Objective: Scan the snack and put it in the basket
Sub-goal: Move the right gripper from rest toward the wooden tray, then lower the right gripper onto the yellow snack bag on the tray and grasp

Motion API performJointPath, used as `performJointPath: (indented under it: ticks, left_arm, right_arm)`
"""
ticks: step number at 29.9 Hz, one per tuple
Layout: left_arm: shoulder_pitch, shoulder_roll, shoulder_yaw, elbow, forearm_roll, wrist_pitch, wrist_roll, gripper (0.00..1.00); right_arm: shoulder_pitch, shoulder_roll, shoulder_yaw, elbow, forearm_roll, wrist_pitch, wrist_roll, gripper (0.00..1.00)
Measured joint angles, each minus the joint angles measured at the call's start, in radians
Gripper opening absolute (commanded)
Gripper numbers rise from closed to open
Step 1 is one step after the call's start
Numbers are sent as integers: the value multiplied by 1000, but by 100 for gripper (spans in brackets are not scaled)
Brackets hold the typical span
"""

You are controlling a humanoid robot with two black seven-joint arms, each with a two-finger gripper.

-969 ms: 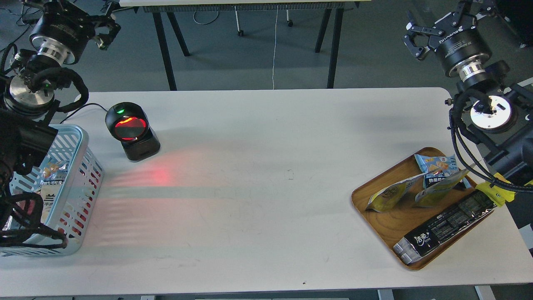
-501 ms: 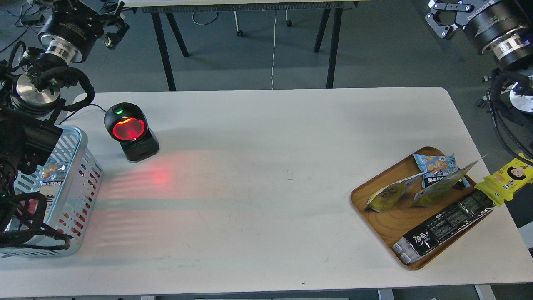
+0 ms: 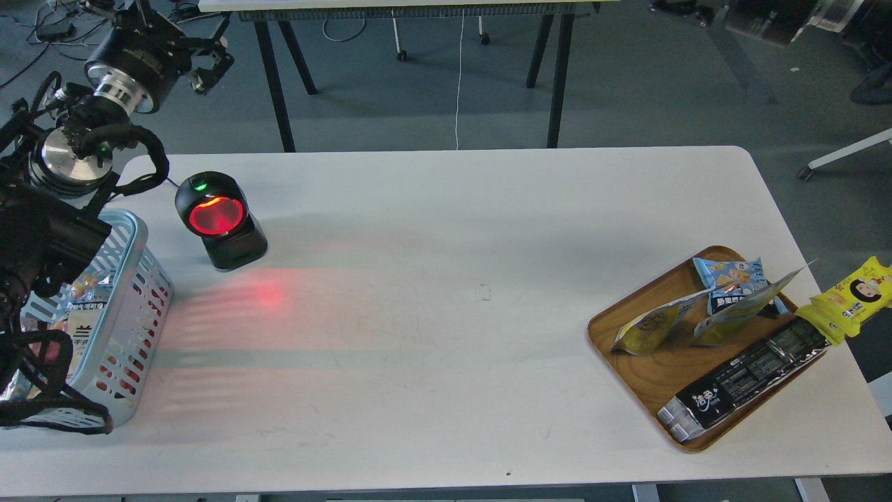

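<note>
Two yellow snack pouches lie on the wooden tray at the right: one with a round picture and one beside it. The light blue basket stands at the table's left edge with several packets inside. My left gripper is raised beyond the table's far left corner, above and behind the basket, open and empty. My right gripper is partly in view. Only a blurred dark part of the right arm shows at the top edge.
A black barcode scanner with a red glowing window stands right of the basket and casts red light on the table. The tray also holds a small blue packet and a long black packet. A yellow packet overhangs the table's right edge.
</note>
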State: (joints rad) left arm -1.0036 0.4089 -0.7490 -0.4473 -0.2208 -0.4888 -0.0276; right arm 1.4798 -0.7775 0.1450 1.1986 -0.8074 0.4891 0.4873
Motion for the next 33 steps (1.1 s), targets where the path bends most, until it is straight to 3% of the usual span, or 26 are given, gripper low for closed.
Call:
performJointPath:
  ticks: [7, 13, 24, 26, 30, 33]
  left_arm:
    - [0, 0, 5, -2, 0, 0, 3, 100]
    - [-3, -2, 5, -2, 0, 0, 1, 100]
    - [-3, 15, 5, -1, -1, 0, -2, 100]
    - [-3, 18, 5, 0, -1, 0, -3, 100]
    - [-3, 18, 5, 1, -1, 0, -12, 100]
    - [-1, 17, 5, 1, -1, 0, -15, 100]
  right_arm:
    - [224, 6, -261, 244, -312, 0, 2, 99]
    - [305, 3, -430, 423, -681, 0, 2, 96]
    - [293, 0, -724, 501, -1248, 0, 1, 94]
    - [291, 0, -732, 500, -1279, -1, 1, 91]
    - [280, 0, -735, 489, -1318, -1, 1, 71]
    - [277, -3, -735, 483, -1328, -1, 1, 69]
